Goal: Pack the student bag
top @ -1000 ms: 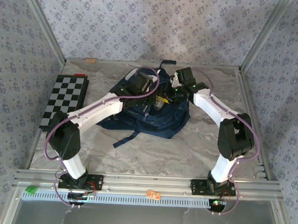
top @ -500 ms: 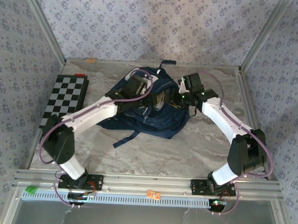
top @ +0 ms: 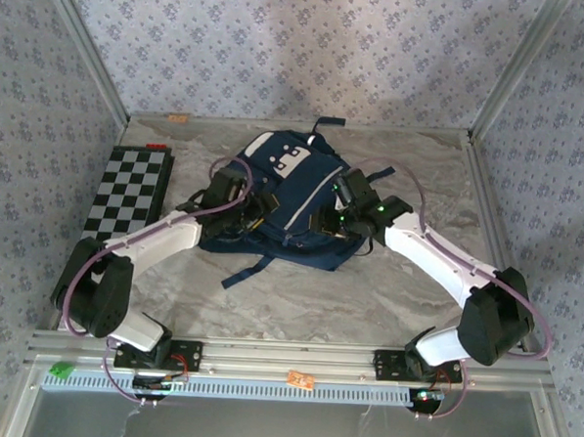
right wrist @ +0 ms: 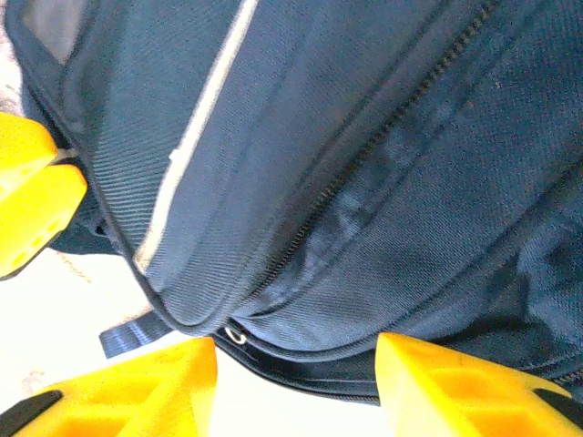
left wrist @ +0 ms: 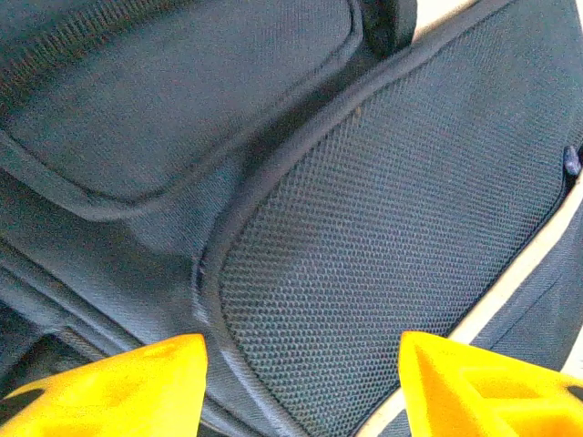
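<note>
Navy woven student bag [top: 291, 194] with fine mesh panel [left wrist: 383, 228]

Left arm [top: 164, 236]: elbow folded low by own base, forearm reaching up to left flank of student bag [top: 294, 175]. Left gripper [top: 250, 214] close against bag's left side, jaws spread wide, yellow fingers [left wrist: 127, 387] well apart. Right arm [top: 437, 260]: elbow swung out wide of bag, forearm angling in to its right flank. Right gripper [top: 329, 220] at bag's near-right edge, jaws likewise parted.
</note>
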